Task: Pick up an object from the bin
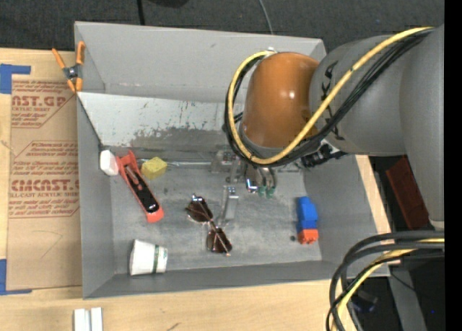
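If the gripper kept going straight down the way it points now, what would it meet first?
The gripper would probably meet the bare bin floor first, between the brown sunglasses and the blue-and-orange block. The sunglasses lie close, so contact is possible; depth is unclear.

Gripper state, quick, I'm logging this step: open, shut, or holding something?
Gripper: cannot be told; it hangs over the middle of the bin, near the brown sunglasses.

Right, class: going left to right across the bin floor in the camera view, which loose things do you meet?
Small white piece → orange-and-black tool → brown-lensed sunglasses → blue-and-orange toy. The white paper cup and yellow lump overlap the tool's span, so they are left out.
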`<state>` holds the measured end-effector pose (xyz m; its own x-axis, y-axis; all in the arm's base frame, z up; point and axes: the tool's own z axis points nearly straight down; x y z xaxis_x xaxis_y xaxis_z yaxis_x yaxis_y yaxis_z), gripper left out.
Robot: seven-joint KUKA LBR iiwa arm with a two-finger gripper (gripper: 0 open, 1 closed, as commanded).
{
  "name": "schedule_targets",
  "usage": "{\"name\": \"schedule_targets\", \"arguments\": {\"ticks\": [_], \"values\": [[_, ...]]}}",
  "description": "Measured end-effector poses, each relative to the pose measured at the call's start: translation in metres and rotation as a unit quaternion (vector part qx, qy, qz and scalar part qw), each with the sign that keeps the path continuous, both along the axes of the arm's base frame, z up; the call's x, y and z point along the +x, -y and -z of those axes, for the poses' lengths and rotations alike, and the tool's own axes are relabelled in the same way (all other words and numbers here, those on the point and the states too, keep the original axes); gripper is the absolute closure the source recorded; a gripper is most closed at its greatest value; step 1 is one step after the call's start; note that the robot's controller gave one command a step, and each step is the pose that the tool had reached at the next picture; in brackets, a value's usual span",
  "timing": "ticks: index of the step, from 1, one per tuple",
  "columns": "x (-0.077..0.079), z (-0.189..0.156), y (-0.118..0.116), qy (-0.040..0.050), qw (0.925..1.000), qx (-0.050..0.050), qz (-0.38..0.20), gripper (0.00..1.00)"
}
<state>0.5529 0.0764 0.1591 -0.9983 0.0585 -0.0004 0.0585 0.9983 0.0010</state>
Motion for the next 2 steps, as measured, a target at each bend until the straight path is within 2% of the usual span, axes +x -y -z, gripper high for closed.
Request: {"name": "schedule_targets", "arguments": {"ticks": [1,2], "values": [[-0.004,0.012,-0.005,0.0031,0.9962,0.002,0.087,0.00],[-0.005,0.073,-0.007,0.0024,0.9871,0.001,0.160,0.00]]}}
